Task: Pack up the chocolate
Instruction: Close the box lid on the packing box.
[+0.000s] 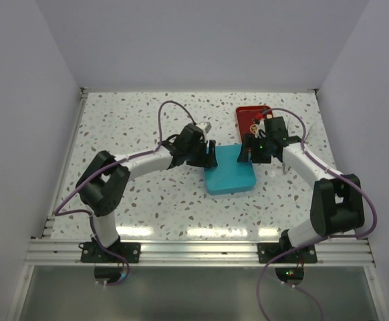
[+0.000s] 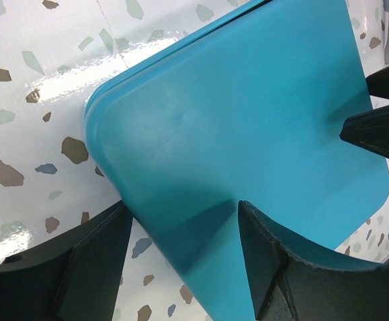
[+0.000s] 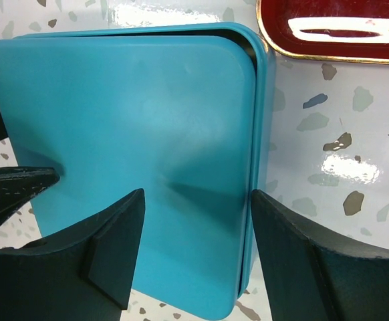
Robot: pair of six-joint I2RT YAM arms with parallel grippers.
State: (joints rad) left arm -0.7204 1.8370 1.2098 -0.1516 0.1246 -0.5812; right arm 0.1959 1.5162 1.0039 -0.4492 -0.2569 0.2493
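Left gripper point(image 2: 181, 207) is sitting spread open, straddling 1 corner of the teal box point(image 2: 181, 134). 1 finger point(image 2: 74, 267) is hanging outside the box over the speckled counter point(image 2: 41, 100), and the other is coming down over the lid point(image 2: 281, 100). Nothing is getting pinched, and I can't tell if either finger is actually touching.

Right gripper point(image 3: 198, 194) is doing pretty much the mirror thing and is also spread wide. 1 finger is pointing down over the lid, while the other is sitting just outside the box's side edge. Each wrist view is also catching the opposite gripper's dark fingertips poking in over the far side of the lid.

The box is lying flat on the counter with its lid on, though a thin dark gap is showing around 1 corner in the right wrist view. In the top camera the 2 grippers are hovering at the box's 2 far corners, left one on the left and right one on the right.

A red tray point(image 3: 275, 27) with a gold rim is sitting just past the far right corner of the box, close but not touching.

As for the chocolate, I can't make it out in any view, so I can't tell where it's sitting. Whatever is on the tray is looking too small in the top view to call.
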